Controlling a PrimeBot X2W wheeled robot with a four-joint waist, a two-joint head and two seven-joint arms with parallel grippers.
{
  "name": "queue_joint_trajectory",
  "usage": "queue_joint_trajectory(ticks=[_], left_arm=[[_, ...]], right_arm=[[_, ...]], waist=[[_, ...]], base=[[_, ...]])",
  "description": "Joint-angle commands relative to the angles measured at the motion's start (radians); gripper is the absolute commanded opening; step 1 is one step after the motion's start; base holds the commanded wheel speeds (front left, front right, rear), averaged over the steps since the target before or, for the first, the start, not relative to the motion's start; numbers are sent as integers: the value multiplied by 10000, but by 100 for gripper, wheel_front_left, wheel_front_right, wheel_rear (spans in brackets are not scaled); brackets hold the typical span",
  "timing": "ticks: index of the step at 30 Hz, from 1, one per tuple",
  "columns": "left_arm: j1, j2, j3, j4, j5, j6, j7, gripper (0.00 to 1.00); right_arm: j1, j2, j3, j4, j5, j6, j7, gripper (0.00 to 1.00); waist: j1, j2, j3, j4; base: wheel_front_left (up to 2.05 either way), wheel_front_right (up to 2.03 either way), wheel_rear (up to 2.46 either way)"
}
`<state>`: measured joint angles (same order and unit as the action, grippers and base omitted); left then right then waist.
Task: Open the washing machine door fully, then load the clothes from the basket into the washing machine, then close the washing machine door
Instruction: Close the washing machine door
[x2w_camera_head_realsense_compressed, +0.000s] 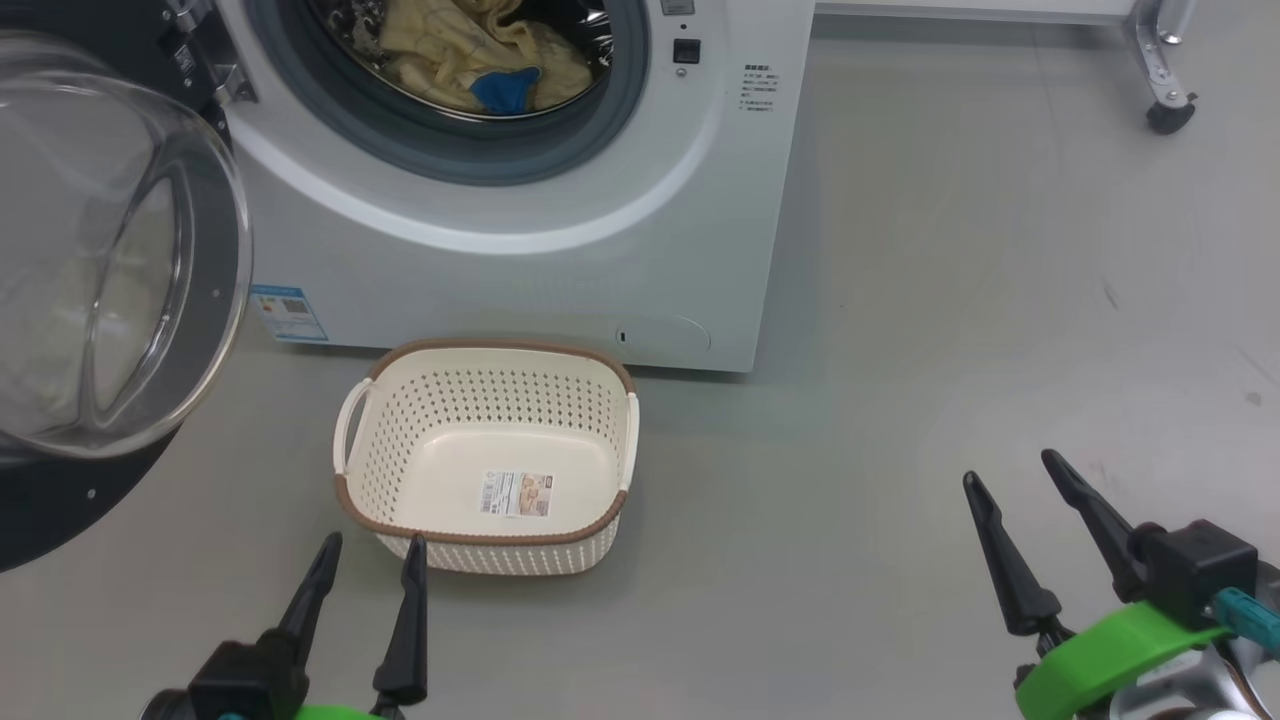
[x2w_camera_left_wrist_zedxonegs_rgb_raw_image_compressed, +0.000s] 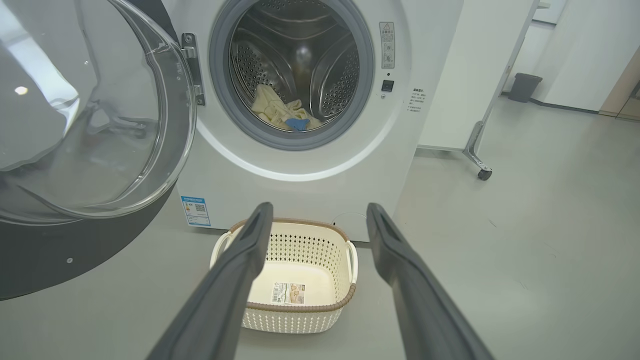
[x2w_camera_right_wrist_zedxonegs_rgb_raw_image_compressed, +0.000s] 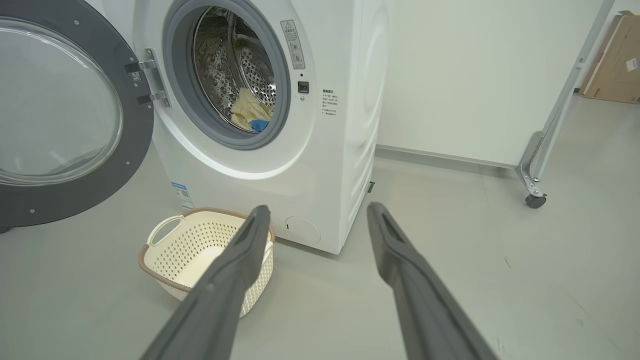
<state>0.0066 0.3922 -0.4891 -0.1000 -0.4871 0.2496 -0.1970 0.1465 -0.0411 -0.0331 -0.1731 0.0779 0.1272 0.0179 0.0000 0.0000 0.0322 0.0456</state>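
Observation:
The white washing machine (x2w_camera_head_realsense_compressed: 560, 260) stands ahead with its door (x2w_camera_head_realsense_compressed: 110, 270) swung wide open to the left, glass bowl bulging toward me. The cream-yellow clothes (x2w_camera_head_realsense_compressed: 470, 50) with a blue patch lie inside the steel drum (x2w_camera_left_wrist_zedxonegs_rgb_raw_image_compressed: 300, 65). On the floor before the machine sits the cream basket (x2w_camera_head_realsense_compressed: 400, 450), holding only its label sticker. My left gripper (x2w_camera_head_realsense_compressed: 372, 545) is open just in front of the basket's near rim, touching nothing. My right gripper (x2w_camera_head_realsense_compressed: 1012, 470) is open over bare floor, well to the basket's right. The same clothes (x2w_camera_right_wrist_zedxonegs_rgb_raw_image_compressed: 250, 115) and basket (x2w_camera_right_wrist_zedxonegs_rgb_raw_image_compressed: 170, 250) show in the right wrist view.
A white panel on a wheeled metal leg (x2w_camera_right_wrist_zedxonegs_rgb_raw_image_compressed: 535, 195) stands right of the machine, its caster (x2w_camera_head_realsense_compressed: 1168, 115) on the grey floor. A dark bin (x2w_camera_left_wrist_zedxonegs_rgb_raw_image_compressed: 522, 86) and cardboard (x2w_camera_right_wrist_zedxonegs_rgb_raw_image_compressed: 612, 60) sit farther back. Open floor (x2w_camera_head_realsense_compressed: 950, 330) spreads to the right.

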Motion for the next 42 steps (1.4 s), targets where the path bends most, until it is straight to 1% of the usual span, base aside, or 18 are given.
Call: queue_joint_trajectory(ticks=[1, 5, 9, 13, 14, 15, 18, 21, 27, 31, 38, 42], left_arm=[[-489, 229, 359, -248, -65, 2223, -98, 100], [-608, 202, 212, -225, -35, 2110, -78, 100], [-696, 212, 208, -212, -4, 2097, -110, 100], [-675, 177, 272, -246, -1, 2183, -178, 100], [-659, 172, 268, -259, 9, 2196, -192, 100], [-614, 161, 252, -280, 15, 2216, -211, 100], [-564, 132, 274, -315, 8, 2280, -238, 100], [-517, 91, 358, -347, -52, 2352, -269, 100], [-367, 143, 521, -436, -122, 2470, -306, 100], [-310, 17, 599, -513, -208, 2528, -364, 100], [51, -350, 1063, -732, -481, 2797, -515, 100], [181, -483, 1232, -833, -521, 2820, -567, 100]], right_arm=[[-124, -92, 147, -364, -61, 35, -27, 100], [-54, -92, 73, -352, -2, 35, -73, 100], [-8, -92, 76, -356, 19, 35, -121, 100], [-28, -92, 162, -363, 48, 35, -131, 100], [-18, -92, 172, -373, 63, 35, -126, 100], [10, -91, 207, -373, 77, 35, -118, 100], [37, -91, 247, -381, 89, 35, -113, 100], [18, -91, 321, -346, 142, 35, -139, 100], [66, -91, 464, -249, 302, 35, -169, 100], [85, -91, 522, -240, 300, 35, -148, 100], [-189, -91, 778, -221, 210, 35, -28, 100], [-297, -91, 814, -178, 186, 35, -15, 100]], waist=[[0, 0, -16, 116], [0, 0, -50, 490], [0, 0, -63, 1066], [0, 0, -74, 1824], [0, 0, -73, 2049], [0, 0, -108, 2469], [0, 0, -131, 3077], [0, 0, -154, 3601], [0, 0, -195, 4419], [0, 0, -185, 4786], [0, 0, -33, 4884], [0, 0, 11, 4894]], base=[[0, 0, 0], [0, 0, 0], [0, 0, 0], [0, 0, 0], [0, 0, 0], [0, 0, 0], [0, 0, 0], [0, 0, 0], [0, 0, 0], [0, 0, 0], [0, 0, 0], [0, 0, 0]])
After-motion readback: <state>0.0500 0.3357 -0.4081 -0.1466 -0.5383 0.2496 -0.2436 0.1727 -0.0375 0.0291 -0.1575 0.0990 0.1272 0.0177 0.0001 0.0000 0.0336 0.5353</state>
